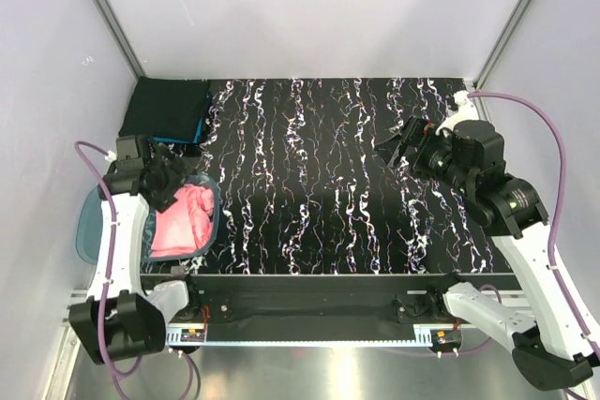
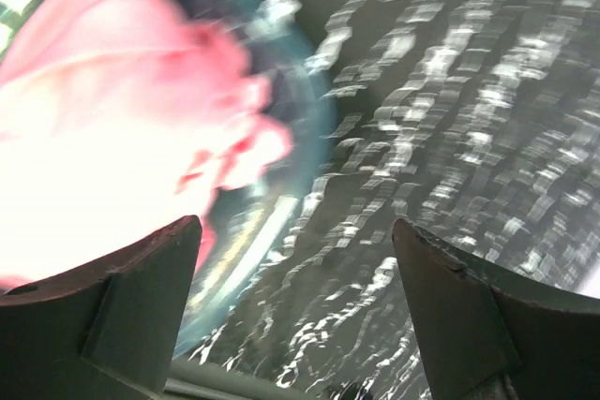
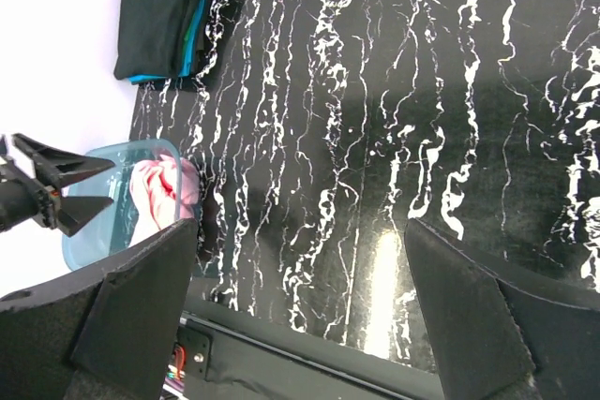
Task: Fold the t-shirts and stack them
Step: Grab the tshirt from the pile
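A crumpled salmon-pink t-shirt point(image 1: 183, 222) lies in a translucent blue tub point(image 1: 86, 231) at the table's left edge. It fills the upper left of the blurred left wrist view, pink t-shirt point(image 2: 112, 110), with the tub rim point(image 2: 281, 222) beside it. My left gripper point(image 1: 173, 186) hovers over the tub's far end, open and holding nothing point(image 2: 295, 297). Folded black and teal t-shirts point(image 1: 167, 110) are stacked in the back left corner. My right gripper point(image 1: 401, 145) hangs open and empty above the right side of the table, right gripper point(image 3: 300, 306); its camera shows the stack point(image 3: 164, 21) and the pink t-shirt point(image 3: 155, 194).
The tabletop point(image 1: 319, 185) is black with white marbling. Pale walls close the left, back and right sides. A black rail point(image 1: 309, 302) runs along the near edge between the arm bases. The tub point(image 3: 103, 194) overhangs the table's left side.
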